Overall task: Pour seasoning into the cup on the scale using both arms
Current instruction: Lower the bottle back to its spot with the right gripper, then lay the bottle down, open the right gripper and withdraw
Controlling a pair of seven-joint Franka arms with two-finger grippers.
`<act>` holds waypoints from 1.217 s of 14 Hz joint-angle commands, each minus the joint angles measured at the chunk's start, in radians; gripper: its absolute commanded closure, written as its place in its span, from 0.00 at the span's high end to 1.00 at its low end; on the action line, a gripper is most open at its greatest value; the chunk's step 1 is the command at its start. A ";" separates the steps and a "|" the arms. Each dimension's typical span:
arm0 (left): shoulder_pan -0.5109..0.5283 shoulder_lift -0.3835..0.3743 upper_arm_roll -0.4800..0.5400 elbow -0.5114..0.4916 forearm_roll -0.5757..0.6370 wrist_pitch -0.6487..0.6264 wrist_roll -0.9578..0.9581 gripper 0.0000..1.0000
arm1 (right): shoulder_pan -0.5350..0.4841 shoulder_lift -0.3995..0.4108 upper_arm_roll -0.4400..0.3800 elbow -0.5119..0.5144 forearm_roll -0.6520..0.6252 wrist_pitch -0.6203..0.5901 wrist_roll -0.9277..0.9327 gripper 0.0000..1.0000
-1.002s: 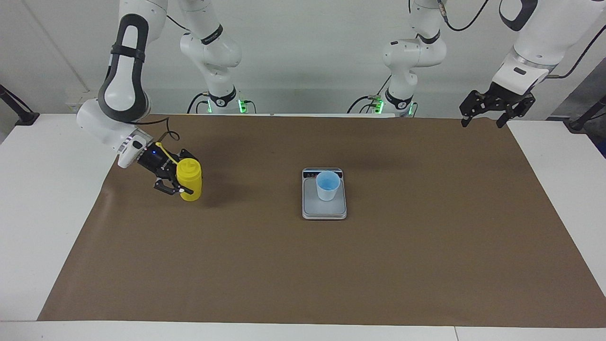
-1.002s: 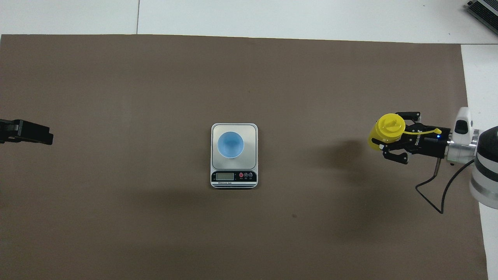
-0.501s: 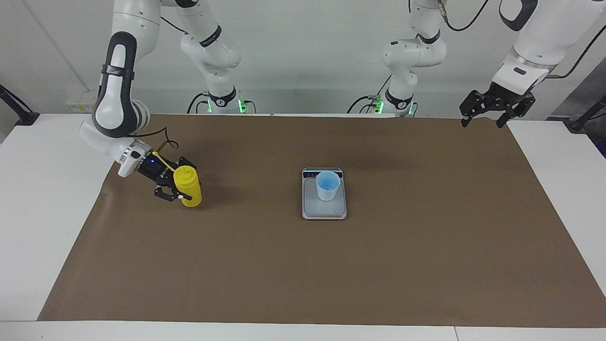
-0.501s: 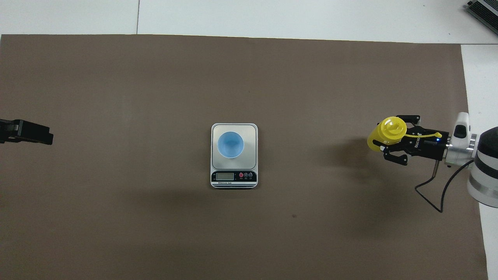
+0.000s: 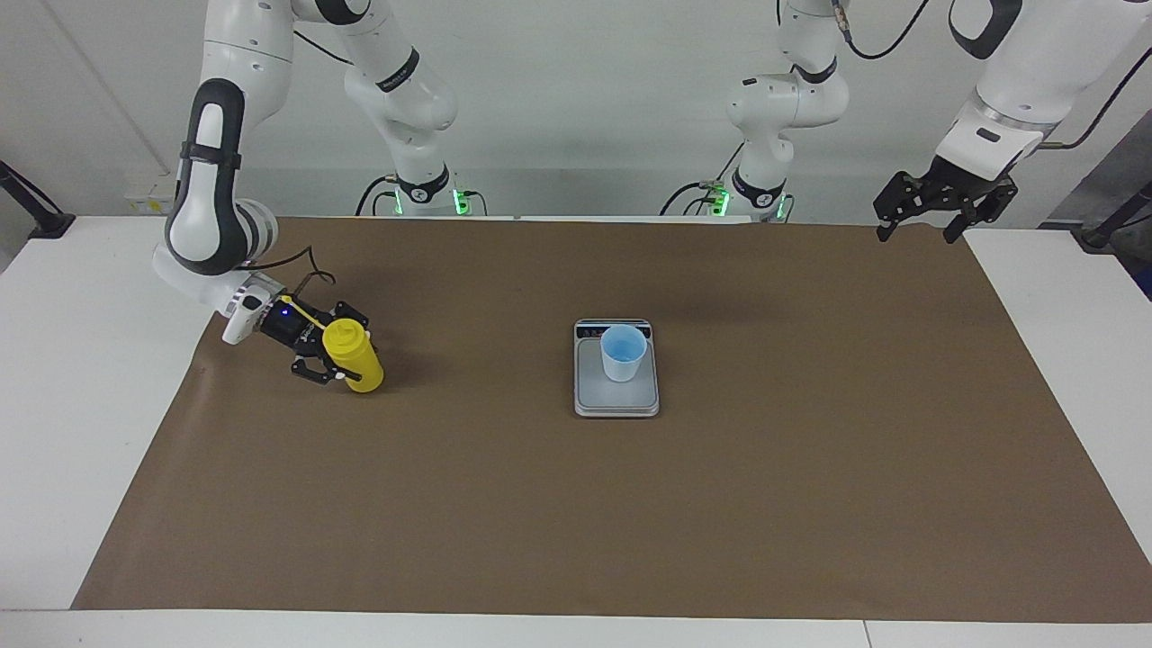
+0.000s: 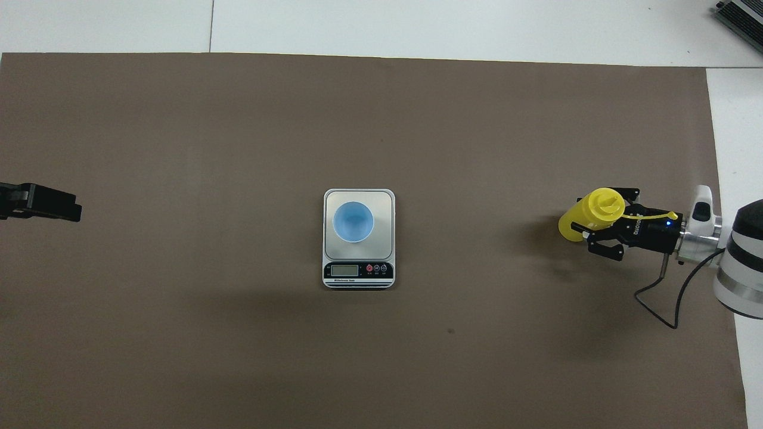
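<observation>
**Right claw pinching tilted bottle; cup sitting on scale**

Seasoning bottle [image 5: 354,356], yellow, is sitting at the right arm's end of the brown mat [image 5: 576,504], base on or just above the mat (cannot tell which), body leaning, cap tipped toward the arm holding it. In the overhead view the bottle [image 6: 590,213] is lying at about 3 o'clock from the scale, well apart from it.

Right claw [image 5: 326,354] is coming in low from the side, fingers pinching the bottle's upper body. Thin yellow cap strap [image 6: 650,213] is trailing back over the claw body.

Cup [image 5: 623,353], pale blue, is standing upright on the scale [image 5: 616,396] at mid-surface, mouth open upward.

Left claw [image 5: 936,209] is hanging high over the mat's edge at the left arm's end, fingers spread, holding nothing. In the overhead view it is showing at 9 o'clock from the scale. The left arm is waiting.
</observation>
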State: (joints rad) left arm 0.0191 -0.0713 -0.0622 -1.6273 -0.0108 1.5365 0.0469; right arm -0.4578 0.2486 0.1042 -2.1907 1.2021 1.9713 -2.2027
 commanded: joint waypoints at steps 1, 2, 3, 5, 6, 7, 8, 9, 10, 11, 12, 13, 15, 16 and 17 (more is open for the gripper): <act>0.007 -0.028 -0.001 -0.026 -0.012 -0.006 0.005 1.00 | -0.021 -0.011 0.012 -0.021 0.051 -0.019 -0.022 0.00; 0.007 -0.028 -0.001 -0.026 -0.012 -0.006 0.005 1.00 | -0.021 -0.011 0.011 -0.024 0.053 -0.017 -0.022 0.00; 0.007 -0.028 -0.001 -0.026 -0.012 -0.006 0.005 1.00 | -0.021 -0.011 0.011 -0.030 0.053 -0.002 -0.025 0.22; 0.007 -0.028 -0.001 -0.026 -0.012 -0.006 0.005 1.00 | -0.021 -0.011 0.009 -0.032 0.053 -0.002 -0.038 1.00; 0.007 -0.028 -0.001 -0.026 -0.012 -0.006 0.005 1.00 | -0.022 -0.011 0.009 -0.035 0.053 -0.003 -0.038 1.00; 0.007 -0.028 -0.001 -0.026 -0.012 -0.006 0.005 1.00 | -0.022 -0.012 0.009 -0.037 0.053 -0.005 -0.038 1.00; 0.007 -0.028 -0.001 -0.026 -0.012 -0.006 0.005 1.00 | -0.022 -0.012 0.009 -0.037 0.053 -0.005 -0.038 1.00; 0.007 -0.028 -0.001 -0.026 -0.012 -0.006 0.005 1.00 | -0.022 -0.012 0.009 -0.037 0.053 -0.005 -0.038 1.00; 0.007 -0.028 -0.001 -0.026 -0.012 -0.006 0.005 1.00 | -0.022 -0.012 0.009 -0.037 0.053 -0.009 -0.041 1.00; 0.007 -0.028 -0.001 -0.026 -0.012 -0.006 0.005 1.00 | -0.022 -0.015 0.008 -0.040 0.053 -0.015 -0.046 1.00; 0.007 -0.028 -0.001 -0.026 -0.012 -0.006 0.005 1.00 | -0.028 -0.017 0.008 -0.047 0.053 -0.016 -0.052 1.00; 0.007 -0.028 -0.001 -0.026 -0.012 -0.006 0.005 1.00 | -0.035 -0.019 0.008 -0.052 0.053 -0.017 -0.058 1.00; 0.007 -0.028 -0.001 -0.026 -0.012 -0.006 0.005 1.00 | -0.045 -0.022 0.006 -0.061 0.048 -0.019 -0.081 1.00; 0.007 -0.028 -0.001 -0.026 -0.012 -0.006 0.005 1.00 | -0.056 -0.023 0.006 -0.064 0.045 -0.020 -0.094 1.00; 0.007 -0.028 -0.001 -0.026 -0.012 -0.006 0.005 1.00 | -0.065 -0.026 0.006 -0.064 0.039 -0.032 -0.104 1.00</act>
State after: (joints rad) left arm 0.0191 -0.0713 -0.0623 -1.6273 -0.0108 1.5365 0.0469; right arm -0.4899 0.2481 0.1038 -2.2252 1.2200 1.9654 -2.2585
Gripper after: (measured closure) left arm 0.000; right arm 0.000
